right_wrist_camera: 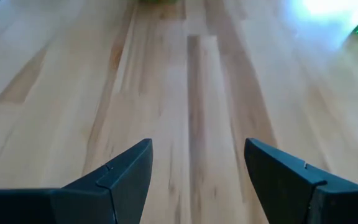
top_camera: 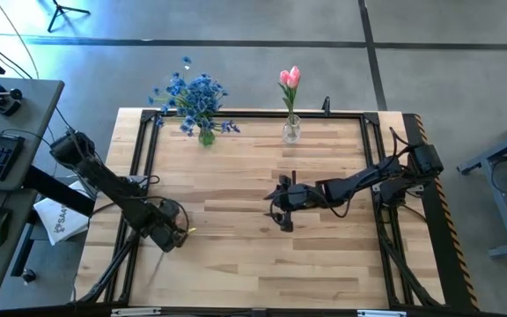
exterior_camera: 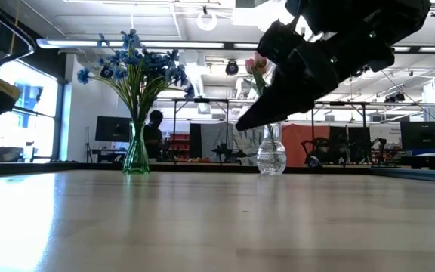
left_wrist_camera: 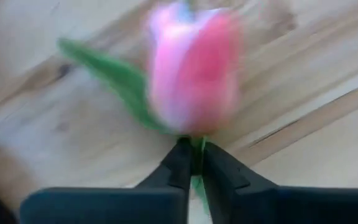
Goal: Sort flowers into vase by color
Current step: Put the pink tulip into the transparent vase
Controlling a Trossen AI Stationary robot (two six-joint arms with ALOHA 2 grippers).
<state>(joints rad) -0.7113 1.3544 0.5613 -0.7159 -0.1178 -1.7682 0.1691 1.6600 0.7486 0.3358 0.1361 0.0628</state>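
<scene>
A bunch of blue flowers (top_camera: 194, 95) is standing upright in a green vase (top_camera: 206, 136) at about the 11 o'clock edge of the desk (top_camera: 236, 255). Just right of it, at 12 o'clock, two pink tulips are standing in a clear vase (top_camera: 291, 130). A third pink tulip (left_wrist_camera: 193, 68), with one green leaf, is being pinched at its stem by the left gripper (left_wrist_camera: 192, 163) near 8 o'clock.

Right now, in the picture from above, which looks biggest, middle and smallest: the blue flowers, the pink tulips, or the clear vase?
1. Blue flowers: the widest bunch.
2. Pink tulips: far smaller.
3. Clear vase: looks close to the tulips in size, so the last two places are unsure.
</scene>
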